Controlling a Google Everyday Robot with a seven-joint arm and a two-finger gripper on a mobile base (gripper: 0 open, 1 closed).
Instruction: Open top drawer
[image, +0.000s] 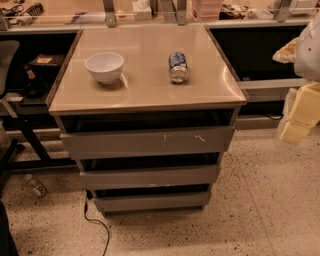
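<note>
The top drawer (147, 142) is the widest grey front panel of the cabinet, with small white scratches at its centre and right. It sits just under the beige cabinet top (145, 95), with a dark gap above it. Two shorter grey drawer fronts (149, 176) lie below it. My gripper (299, 117) is at the right edge of the view, cream-coloured and partly cut off. It hangs to the right of the cabinet, higher than the top drawer and clear of it.
A white bowl (104, 66) and a can lying on its side (178, 67) rest on the cabinet top. A black cable (95, 222) trails on the speckled floor at the front left. A small bottle (36, 185) lies on the floor left. Desks stand behind.
</note>
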